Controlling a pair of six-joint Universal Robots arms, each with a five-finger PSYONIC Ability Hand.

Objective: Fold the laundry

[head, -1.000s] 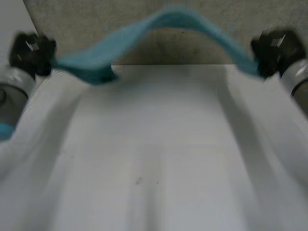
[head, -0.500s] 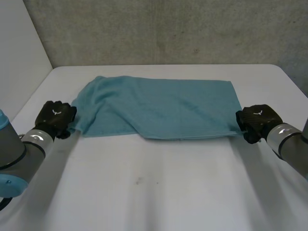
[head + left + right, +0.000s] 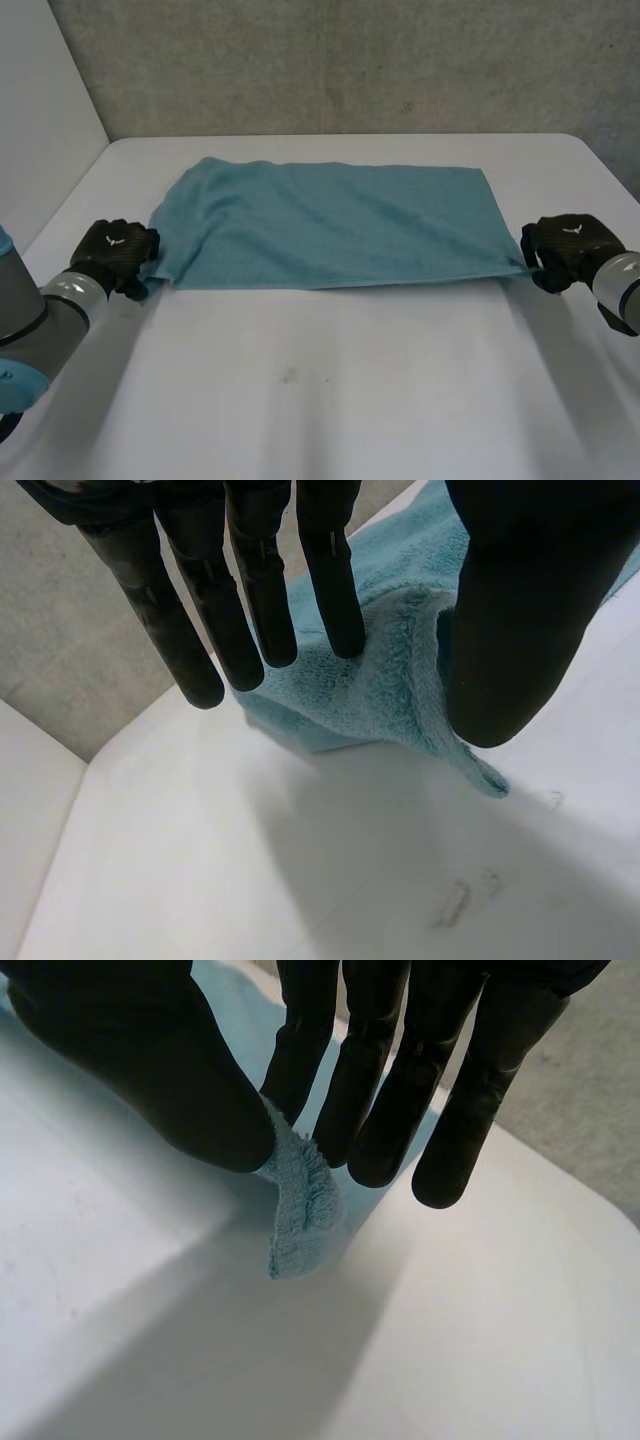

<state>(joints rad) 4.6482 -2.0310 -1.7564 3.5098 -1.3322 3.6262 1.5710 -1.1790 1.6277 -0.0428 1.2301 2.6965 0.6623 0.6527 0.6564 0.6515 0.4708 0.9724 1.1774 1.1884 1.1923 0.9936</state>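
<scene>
Nearest the camera, a wide stretch of white table [image 3: 320, 400] lies open between the left arm [image 3: 40, 310] and the right arm [image 3: 620, 285], giving both free room.

Beyond that stretch, the left hand [image 3: 118, 255] rests low by the table's left edge. It grasps the near left corner of the blue towel [image 3: 330, 225]. In the left wrist view the cloth [image 3: 380, 690] bunches between the straight fingers [image 3: 250, 600] and the thumb [image 3: 510, 630], with the corner's tip poking out past the thumb.

The right hand [image 3: 568, 248] sits by the table's right edge and pinches the near right corner. In its own wrist view that corner [image 3: 295, 1210] is nipped between thumb [image 3: 150, 1070] and fingers [image 3: 380, 1090], its fringe hanging to the tabletop.

The towel's near edge runs almost straight from hand to hand. The towel lies spread on the far half of the table, flat at the right end and rumpled at the left. Its far edge leaves a strip of table before the grey wall [image 3: 350, 60].
</scene>
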